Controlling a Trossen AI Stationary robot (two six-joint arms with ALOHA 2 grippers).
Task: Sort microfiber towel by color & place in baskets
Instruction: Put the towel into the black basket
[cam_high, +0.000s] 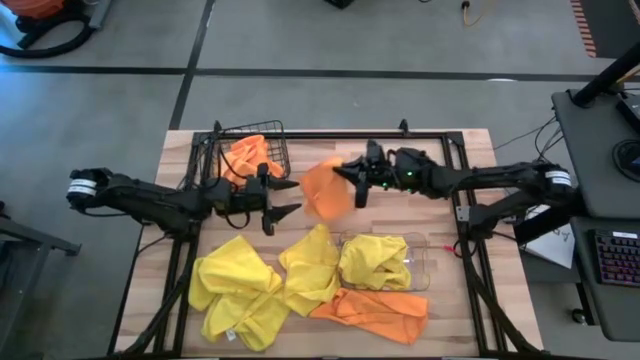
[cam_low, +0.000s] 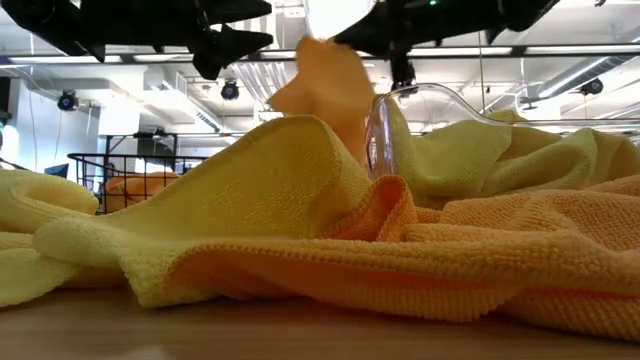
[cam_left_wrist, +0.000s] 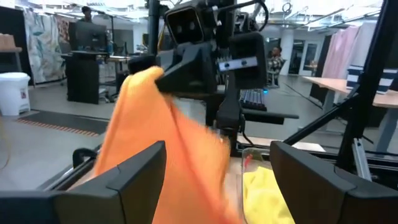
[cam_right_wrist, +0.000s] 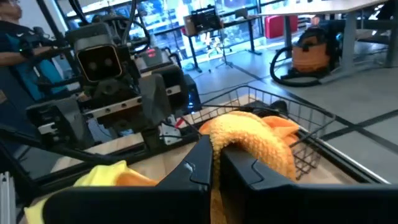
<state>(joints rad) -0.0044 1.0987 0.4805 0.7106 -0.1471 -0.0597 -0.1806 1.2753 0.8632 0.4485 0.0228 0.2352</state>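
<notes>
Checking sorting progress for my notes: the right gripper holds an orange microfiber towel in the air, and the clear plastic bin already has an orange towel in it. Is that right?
Not quite. The right gripper does hold an orange microfiber towel aloft, but the clear plastic bin holds a yellow towel, as the high view shows. Orange cloth sits in the dark wire-mesh basket.

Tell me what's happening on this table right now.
The right gripper is shut on an orange towel, holding it up in the air between the arms. The left gripper is open, facing that towel near the wire basket, which already holds an orange towel. The clear bin holds a yellow towel; more yellow towels and another orange one lie loose on the table.
</notes>
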